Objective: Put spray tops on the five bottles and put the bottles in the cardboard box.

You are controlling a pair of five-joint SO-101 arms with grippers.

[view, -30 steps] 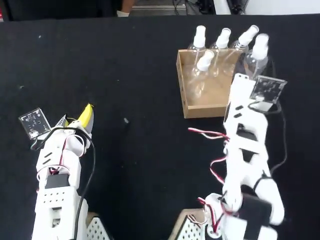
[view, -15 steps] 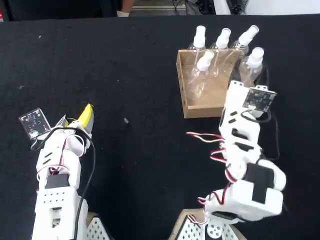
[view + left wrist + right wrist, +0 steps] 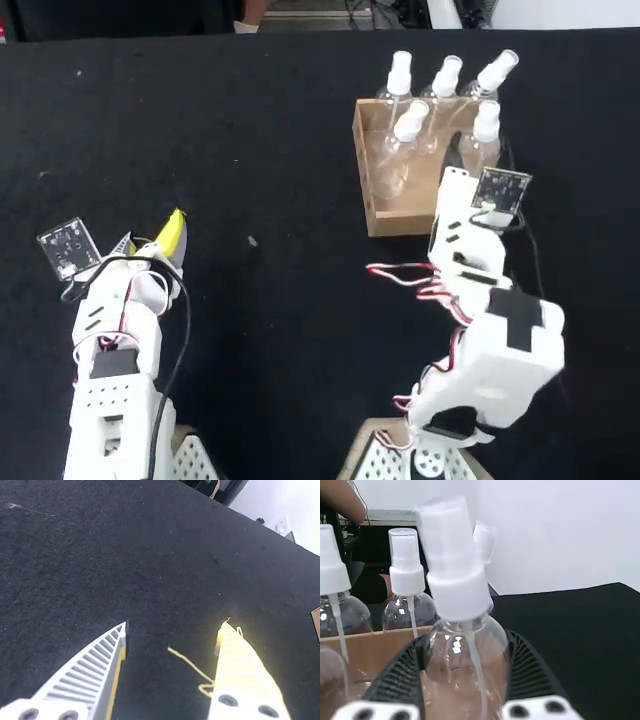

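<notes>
The cardboard box (image 3: 372, 205) stands at the back right with several clear bottles leaning in it, each with a white spray top (image 3: 399, 72). My right gripper (image 3: 470, 160) is shut on another clear bottle (image 3: 483, 143) with a spray top, held upright at the box's right edge. The right wrist view has this bottle (image 3: 465, 650) between the black fingers (image 3: 400, 672), with its white top (image 3: 452, 585) above them and the box wall (image 3: 365, 647) behind. My left gripper (image 3: 160, 240) rests at the near left, open (image 3: 173, 626) over bare black table.
The table (image 3: 260, 150) is black cloth, with open room between the arms and left of the box. A small speck (image 3: 252, 240) lies mid-table. The arm bases stand at the near edge.
My right arm carried the held bottle leftward and nearer, from beyond the box's right side to its right edge. The left arm has not moved.
</notes>
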